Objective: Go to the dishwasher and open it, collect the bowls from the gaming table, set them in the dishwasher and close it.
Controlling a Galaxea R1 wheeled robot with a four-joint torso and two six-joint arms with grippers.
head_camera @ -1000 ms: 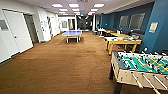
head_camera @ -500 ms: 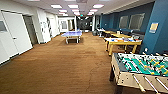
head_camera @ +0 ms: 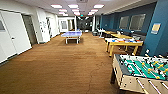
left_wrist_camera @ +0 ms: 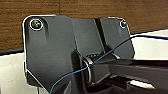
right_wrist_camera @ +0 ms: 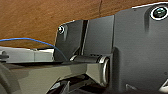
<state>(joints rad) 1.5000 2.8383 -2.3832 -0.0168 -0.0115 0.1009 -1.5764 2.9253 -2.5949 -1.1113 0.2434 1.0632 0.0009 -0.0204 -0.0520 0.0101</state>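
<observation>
- Whether either gripper is spread or pressed together cannot be told; both wrist views look past dark robot plates to brown carpet.
- The gaming table (head_camera: pixel 124 42), yellow-edged with colourful boards on top, stands ahead on the right, beyond a table-football table (head_camera: pixel 140 72) cut off by the frame.

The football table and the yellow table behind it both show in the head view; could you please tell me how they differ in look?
The football table has a green field crossed by rods with small figures, while the yellow table has a flat white top with colourful items on it. The football table is a deep pale box cut off by the picture's edge; the yellow table is open underneath, on slim yellow legs, and stands farther off. Both stand on the brown carpet along the blue wall.
</observation>
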